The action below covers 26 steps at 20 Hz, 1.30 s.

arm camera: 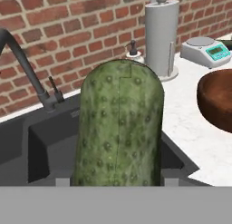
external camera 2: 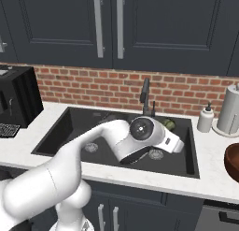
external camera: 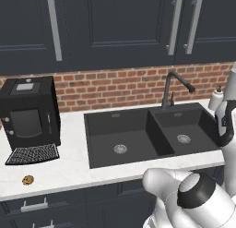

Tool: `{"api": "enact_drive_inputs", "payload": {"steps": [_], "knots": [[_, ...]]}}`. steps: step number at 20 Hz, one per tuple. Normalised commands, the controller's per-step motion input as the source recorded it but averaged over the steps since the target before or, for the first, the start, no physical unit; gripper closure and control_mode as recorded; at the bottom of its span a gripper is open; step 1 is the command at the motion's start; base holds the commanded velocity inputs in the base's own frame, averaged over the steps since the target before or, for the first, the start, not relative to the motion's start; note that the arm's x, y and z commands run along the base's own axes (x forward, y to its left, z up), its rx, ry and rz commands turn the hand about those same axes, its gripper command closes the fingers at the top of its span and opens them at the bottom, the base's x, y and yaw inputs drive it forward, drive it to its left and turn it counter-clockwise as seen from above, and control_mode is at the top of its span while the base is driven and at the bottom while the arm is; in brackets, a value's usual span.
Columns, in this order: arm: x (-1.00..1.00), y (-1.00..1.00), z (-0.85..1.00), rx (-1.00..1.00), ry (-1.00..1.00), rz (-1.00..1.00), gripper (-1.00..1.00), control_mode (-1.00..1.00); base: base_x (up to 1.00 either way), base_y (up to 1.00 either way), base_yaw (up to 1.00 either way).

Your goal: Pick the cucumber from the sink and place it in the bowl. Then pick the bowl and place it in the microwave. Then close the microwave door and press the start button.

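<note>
The dark green, bumpy cucumber (arm camera: 118,128) stands upright between my two fingertips (arm camera: 63,178), and my gripper (arm camera: 117,177) is shut on it. It hangs above the right basin of the black sink (arm camera: 41,146). From the right base view a sliver of the cucumber (external camera 2: 169,125) peeks out behind my hand, over the sink (external camera 2: 56,136). The reddish-brown bowl (arm camera: 217,100) rests on the white counter to the right of the sink, apart from the cucumber; it also shows as the bowl (external camera 2: 232,161) at the frame's edge. The microwave and its door are out of view.
A black faucet (arm camera: 27,69) rises behind the sink. A soap dispenser (external camera 2: 205,118), a paper towel holder (external camera 2: 231,108) and a kitchen scale (arm camera: 206,51) stand at the back right. A black coffee machine (external camera: 30,111) and a cookie (external camera: 28,180) sit left of the sink (external camera: 138,135).
</note>
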Motion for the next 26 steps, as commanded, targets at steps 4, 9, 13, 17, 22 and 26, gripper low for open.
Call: {"api": "enact_drive_inputs", "payload": {"steps": [4, 9, 13, 17, 22, 26], "knots": [[-0.55, -0.17, 0.21, -0.07, 0.00, -0.17, 1.00, -1.00, 0.00, 0.00, 0.00], [-0.30, -0.12, 0.27, -0.10, 0.00, -0.20, 1.00, -1.00, 0.00, 0.00, 0.00], [-0.14, -0.19, 0.20, -0.08, 0.00, -0.20, 1.00, -1.00, 0.00, 0.00, 0.00], [-0.01, -0.31, 0.09, -0.03, 0.03, -0.16, 1.00, -1.00, 0.00, 0.00, 0.00], [0.00, -0.35, 0.02, 0.00, 0.08, -0.07, 1.00, -1.00, 0.00, 0.00, 0.00], [0.00, -0.39, 0.07, 0.01, 0.09, 0.00, 1.00, -1.00, 0.00, 0.00, 0.00]]}}
